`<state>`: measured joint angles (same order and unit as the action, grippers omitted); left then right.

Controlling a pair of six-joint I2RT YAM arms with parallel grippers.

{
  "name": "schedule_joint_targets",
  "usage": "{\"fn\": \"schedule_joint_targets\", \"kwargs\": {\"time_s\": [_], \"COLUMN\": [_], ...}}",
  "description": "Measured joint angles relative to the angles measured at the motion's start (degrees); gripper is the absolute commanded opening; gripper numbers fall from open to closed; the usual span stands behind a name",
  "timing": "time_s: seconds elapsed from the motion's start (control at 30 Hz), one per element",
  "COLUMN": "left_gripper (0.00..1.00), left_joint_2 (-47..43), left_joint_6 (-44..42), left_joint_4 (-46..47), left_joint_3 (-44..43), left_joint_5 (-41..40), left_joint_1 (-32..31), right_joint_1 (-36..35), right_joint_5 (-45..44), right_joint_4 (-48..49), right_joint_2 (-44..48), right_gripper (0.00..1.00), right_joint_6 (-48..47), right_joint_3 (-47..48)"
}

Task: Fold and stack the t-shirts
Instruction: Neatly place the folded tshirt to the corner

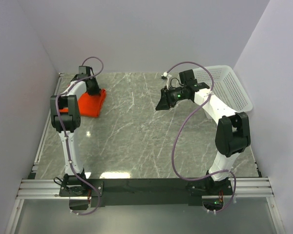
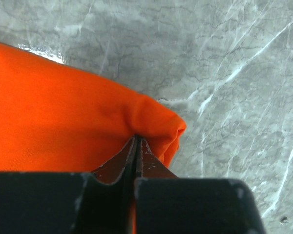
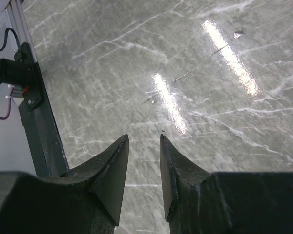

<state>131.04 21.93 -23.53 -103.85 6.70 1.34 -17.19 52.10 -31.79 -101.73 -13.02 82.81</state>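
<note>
- While the left arm reaches far up to 10 o'clock on the table, its elbow sits high and its wrist tips down.
- The left gripper has its 2 fingers pressed tight together, pinching the edge of the t-shirt.
- The orange-red t-shirt lies folded in a small heap at 10 o'clock on the grey table.
- The right arm bends up and leans in toward 12 o'clock, with its wrist turned to the left.
- The right gripper hangs above the table with its 2 fingers partly apart, holding nothing.
- The white basket sits at 2 o'clock, just behind the right arm.
</note>
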Motion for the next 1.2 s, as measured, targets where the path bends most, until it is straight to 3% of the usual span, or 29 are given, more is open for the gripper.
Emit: {"fn": "schedule_joint_targets", "kwargs": {"time_s": [0.13,0.27,0.37,0.4,0.43,0.53,0.7,0.73,0.77,0.97,1.2], "left_gripper": [0.27,0.44,0.71,0.9,0.98,0.99,1.0,0.99,0.99,0.99,0.99], "left_joint_2": [-3.2,-12.7,-24.9,-29.9,-35.7,-51.8,-69.6,-72.0,-73.6,-86.0,-95.7], "left_joint_6": [-0.5,-2.1,-3.5,-3.8,-3.8,-1.8,0.2,0.1,0.0,-2.1,-3.0], "left_joint_4": [2.6,3.5,6.7,8.4,10.8,16.8,18.9,18.2,17.4,9.5,10.1], "left_joint_3": [4.3,9.5,13.7,15.8,18.8,29.0,43.7,46.1,48.4,59.8,63.8], "left_joint_5": [-1.0,-2.8,-4.0,-4.4,-4.9,-4.7,2.7,4.2,5.6,8.5,7.6], "left_joint_1": [0.0,0.0,0.0,0.0,0.1,0.9,6.1,6.5,6.5,5.2,1.4], "right_joint_1": [0.0,0.1,0.2,0.3,0.5,1.6,4.3,4.9,5.2,11.3,18.5], "right_joint_5": [-0.1,-1.1,-3.4,-4.4,-5.5,-9.4,-19.1,-21.5,-23.8,-36.8,-48.8], "right_joint_4": [-0.1,-0.7,-1.3,-1.6,-1.9,-2.1,-0.3,0.7,2.2,13.8,13.2], "right_joint_2": [0.0,0.0,0.0,0.2,0.3,2.9,16.8,20.9,25.4,51.3,58.9], "right_gripper": [0.39,0.39,0.4,0.4,0.41,0.45,0.69,0.89,1.0,1.0,1.0], "right_joint_6": [-0.2,-1.3,-3.0,-3.5,-4.1,-5.7,-8.4,-8.8,-8.9,-3.2,10.5], "right_joint_3": [0.0,0.0,0.0,0.0,0.0,-1.2,-9.2,-11.7,-14.4,-30.6,-31.8]}}
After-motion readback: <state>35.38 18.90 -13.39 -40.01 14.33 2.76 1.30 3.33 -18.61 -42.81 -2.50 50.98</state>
